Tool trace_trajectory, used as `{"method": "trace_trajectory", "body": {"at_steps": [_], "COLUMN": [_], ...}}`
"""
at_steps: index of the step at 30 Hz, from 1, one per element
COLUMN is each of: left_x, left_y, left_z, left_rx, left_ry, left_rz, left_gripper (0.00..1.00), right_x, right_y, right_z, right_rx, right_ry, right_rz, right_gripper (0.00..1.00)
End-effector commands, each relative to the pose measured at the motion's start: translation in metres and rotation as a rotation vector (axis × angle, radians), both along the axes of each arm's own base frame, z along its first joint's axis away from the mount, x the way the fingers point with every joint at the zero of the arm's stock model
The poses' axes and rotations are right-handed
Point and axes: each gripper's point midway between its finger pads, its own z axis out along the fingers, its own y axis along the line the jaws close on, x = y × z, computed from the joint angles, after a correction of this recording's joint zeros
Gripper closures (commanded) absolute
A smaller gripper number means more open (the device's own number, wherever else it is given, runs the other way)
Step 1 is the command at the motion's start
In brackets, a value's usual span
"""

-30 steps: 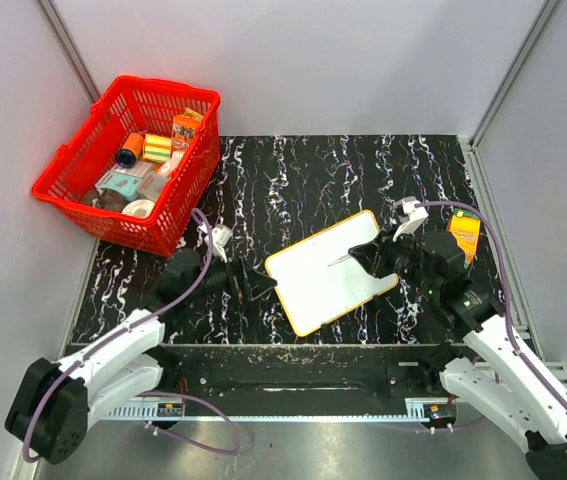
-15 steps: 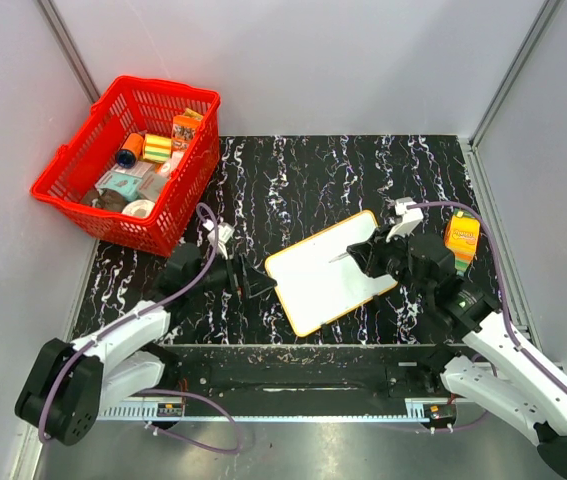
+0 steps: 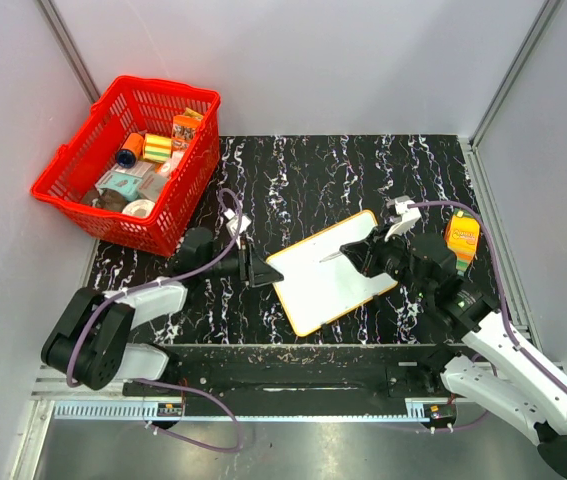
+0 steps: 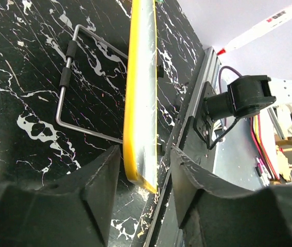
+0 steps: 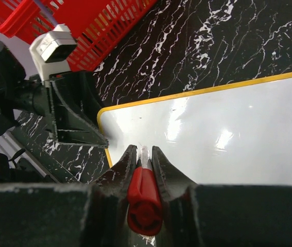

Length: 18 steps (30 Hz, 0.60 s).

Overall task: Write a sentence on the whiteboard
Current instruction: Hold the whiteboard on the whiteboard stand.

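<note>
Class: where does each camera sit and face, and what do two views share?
Top external: overhead from the near side; whiteboard, left gripper, right gripper.
Left wrist: low, along the whiteboard's edge; own fingers straddle it.
Right wrist: over the whiteboard; own fingers grip a red marker.
Shared: all show the whiteboard; right wrist shows the left gripper.

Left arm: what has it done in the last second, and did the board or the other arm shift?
The left claw moved up to the left corner of the whiteboard and narrowed; its jaws now straddle the rim, gaps either side, not yet gripping. The right claw, shut on the red marker, edged slightly left. The whiteboard has not moved and shows no writing.
</note>
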Motion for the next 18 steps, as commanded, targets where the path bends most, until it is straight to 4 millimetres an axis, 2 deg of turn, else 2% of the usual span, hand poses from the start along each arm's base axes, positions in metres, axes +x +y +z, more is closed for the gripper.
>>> {"method": "trace_trajectory", "body": {"at_steps": [1,4,5,8,12,16,18], "left_x": [0.009,0.013,0.014,0.015,0.015,0.026,0.027], "left_y": [-0.010,-0.012,-0.012,-0.012,-0.013,-0.017,-0.017], "left_z": [0.016,0.012,0.011,0.007,0.002,0.006,-0.002], "left_rx": [-0.032,-0.007,0.001,0.035,0.065,0.087,0.109], "left_ry": [-0.088,-0.090,-0.094,-0.093,-0.086,-0.101,-0.079], "left_rz": [-0.094,-0.114,-0.119,-0.138,-0.188,-0.216,-0.233], "left_gripper": [0.57,0.76,0.86,1.00,1.00,1.00,1.00], "right_x": [-0.003,-0.004,-0.005,-0.007,-0.007,-0.004,-0.001], "right_y": [0.008,0.010,0.011,0.014,0.017,0.020,0.021], "right_z": [0.018,0.018,0.017,0.015,0.013,0.015,0.016], "right_rx": [0.051,0.050,0.049,0.046,0.030,0.006,-0.006], "right_ry": [-0.049,-0.054,-0.055,-0.069,-0.090,-0.107,-0.115], "right_rz": [0.040,0.052,0.063,0.088,0.116,0.127,0.126], "right_gripper": [1.00,1.00,1.00,1.00,1.00,1.00,1.00]}}
